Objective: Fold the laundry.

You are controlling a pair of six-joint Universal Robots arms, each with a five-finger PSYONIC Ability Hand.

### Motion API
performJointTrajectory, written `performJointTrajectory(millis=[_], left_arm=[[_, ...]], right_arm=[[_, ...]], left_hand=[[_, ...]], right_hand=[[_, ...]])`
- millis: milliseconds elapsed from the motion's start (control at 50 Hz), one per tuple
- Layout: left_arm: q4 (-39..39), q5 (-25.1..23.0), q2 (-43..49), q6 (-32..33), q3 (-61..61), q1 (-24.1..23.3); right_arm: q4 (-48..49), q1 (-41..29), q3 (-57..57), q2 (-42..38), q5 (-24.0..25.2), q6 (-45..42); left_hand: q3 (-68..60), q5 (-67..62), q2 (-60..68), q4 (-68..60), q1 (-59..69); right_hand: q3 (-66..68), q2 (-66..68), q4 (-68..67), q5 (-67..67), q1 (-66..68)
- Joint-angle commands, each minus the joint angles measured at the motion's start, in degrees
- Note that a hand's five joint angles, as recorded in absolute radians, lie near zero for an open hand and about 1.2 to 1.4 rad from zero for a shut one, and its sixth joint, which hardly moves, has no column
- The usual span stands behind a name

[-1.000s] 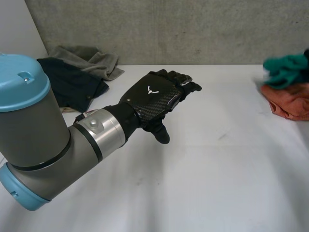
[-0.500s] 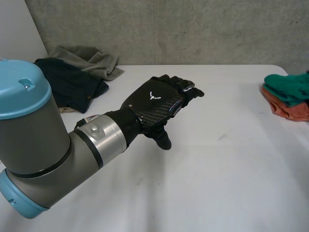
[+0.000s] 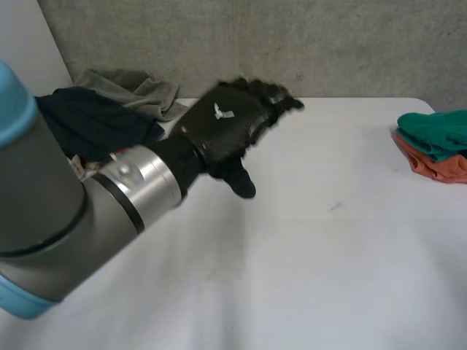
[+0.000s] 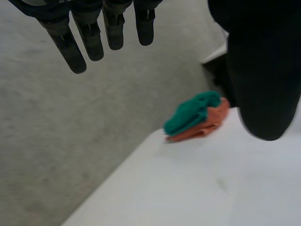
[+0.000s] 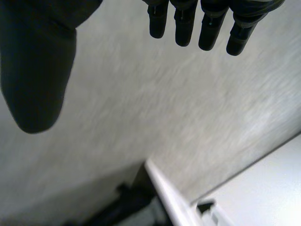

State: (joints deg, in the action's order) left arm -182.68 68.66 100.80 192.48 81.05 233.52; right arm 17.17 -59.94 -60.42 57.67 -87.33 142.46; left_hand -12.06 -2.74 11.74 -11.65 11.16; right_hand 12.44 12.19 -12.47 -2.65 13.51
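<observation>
The broad white table [image 3: 314, 262] spreads out in front of me, with a rough grey concrete wall [image 3: 328, 44] rising behind its far edge. My left arm [image 3: 66, 211], with its grey joint and silver cuff, reaches across the table's left part toward that edge.

The unfolded laundry lies at the far left corner. It is a crumpled dark navy garment [image 3: 95, 120] and, behind it and touching it, a rumpled grey-green garment [image 3: 139, 84].

My black left hand [image 3: 222, 131] hovers above the table just beside this heap, its back turned up to the head view. Its fingers [image 4: 70, 47] are straight and its thumb [image 4: 261, 80] stands well away from them — wide open, with nothing in its grasp.

My black right hand [image 5: 35, 66] faces the wall. It is likewise spread, fingers straight and thumb apart, and it holds nothing.

At the table's far right edge, well apart from my left hand, sits a small stack — a folded green cloth [image 3: 438, 130] resting on a folded orange cloth [image 3: 438, 168]
</observation>
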Motion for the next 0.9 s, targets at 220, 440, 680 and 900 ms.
performJointTrajectory(millis=[220, 440, 680, 900], left_arm=[[-6.1, 20.38, 3.24, 2.01, -9.06, 21.26], [-11.38, 6.15, 27.49, 18.09, -18.1, 36.3], [-11.73, -0.72, 51.06, 20.04, -41.92, 40.26], [-11.64, 1.04, 53.02, 20.04, -45.46, 39.73]], right_arm=[[15.52, -28.29, -38.26, 28.72, 26.68, 21.72], [6.03, -40.34, -49.52, 27.06, 27.83, 10.74], [4.27, -40.26, -54.62, 23.98, 26.08, 6.52], [4.36, -39.46, -54.98, 24.59, 25.37, 6.51]], left_hand=[[1.34, 2.02, -1.02, 0.93, -0.44], [1.0, 1.69, -0.68, 0.59, -0.1], [-22.01, -21.32, 22.33, -22.41, 22.91], [-67.94, -67.26, 68.26, -68.35, 68.84]], right_hand=[[-2.44, -2.19, 2.47, 2.65, -3.51], [-2.44, -2.19, 2.47, 2.65, -3.51], [-2.44, -2.19, 2.47, 2.65, -3.51], [-2.44, -2.19, 2.47, 2.65, -3.51]])
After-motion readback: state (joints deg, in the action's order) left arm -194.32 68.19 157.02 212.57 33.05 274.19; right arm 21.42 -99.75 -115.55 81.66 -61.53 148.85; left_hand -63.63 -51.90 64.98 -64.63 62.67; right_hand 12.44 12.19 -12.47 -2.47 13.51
